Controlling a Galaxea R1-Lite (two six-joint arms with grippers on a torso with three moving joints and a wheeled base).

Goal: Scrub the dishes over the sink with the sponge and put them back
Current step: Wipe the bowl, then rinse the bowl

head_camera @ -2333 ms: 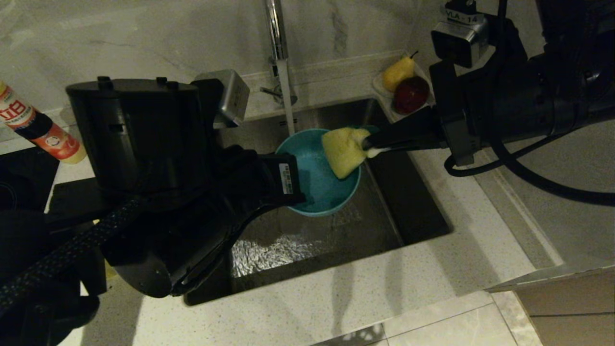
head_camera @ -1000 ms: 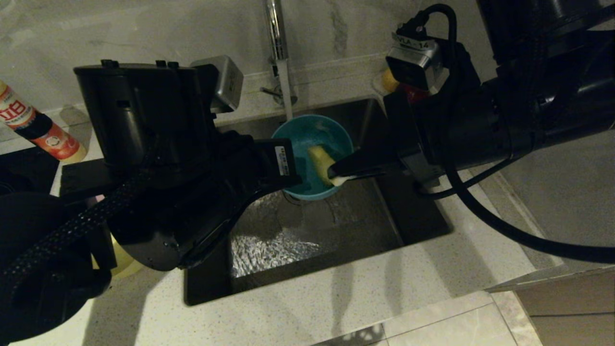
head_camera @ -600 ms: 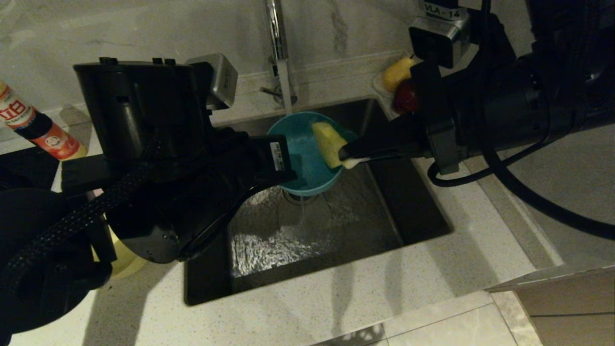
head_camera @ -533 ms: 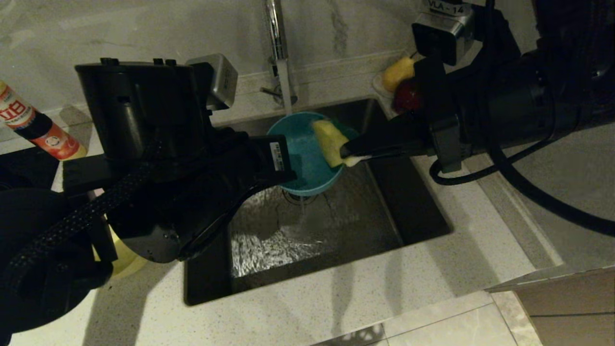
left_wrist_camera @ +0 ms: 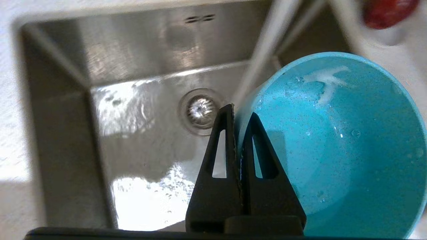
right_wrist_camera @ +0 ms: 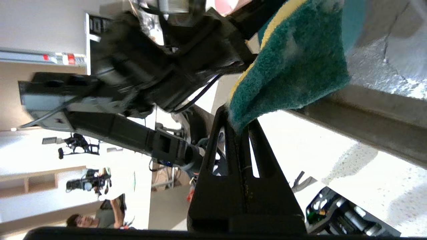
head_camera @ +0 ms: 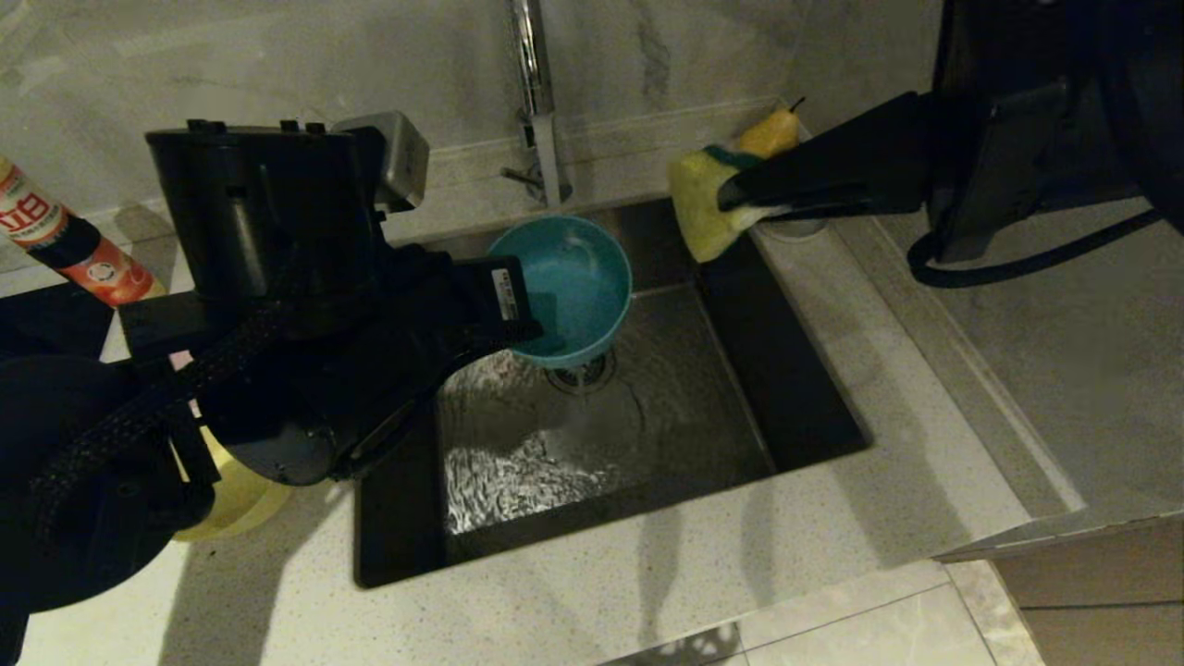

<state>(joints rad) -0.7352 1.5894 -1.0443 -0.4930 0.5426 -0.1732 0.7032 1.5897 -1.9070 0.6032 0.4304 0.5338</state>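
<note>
A light blue bowl (head_camera: 566, 282) hangs tilted over the sink (head_camera: 740, 398), above the round drain (head_camera: 583, 374). My left gripper (head_camera: 535, 331) is shut on its left rim. In the left wrist view the fingers (left_wrist_camera: 241, 115) pinch the wet bowl's wall (left_wrist_camera: 333, 140), one inside and one outside. My right gripper (head_camera: 731, 198) is shut on the sponge (head_camera: 696, 215) and holds it above the sink's far right corner, clear of the bowl. The sponge's green face (right_wrist_camera: 297, 60) droops from the shut right gripper (right_wrist_camera: 238, 120). A yellow bowl (head_camera: 231, 499) sits on the counter under my left arm.
The chrome tap (head_camera: 535, 83) rises behind the sink, its spout near the bowl. A pear (head_camera: 770, 131) on a saucer sits at the back right, partly behind my right gripper. A bottle (head_camera: 65, 245) and a black hob (head_camera: 37, 333) are at the left.
My right gripper lifted the sponge out of the blue bowl and drew it back to the right, toward the sink's far corner. The left gripper shifted the bowl slightly to the left.
</note>
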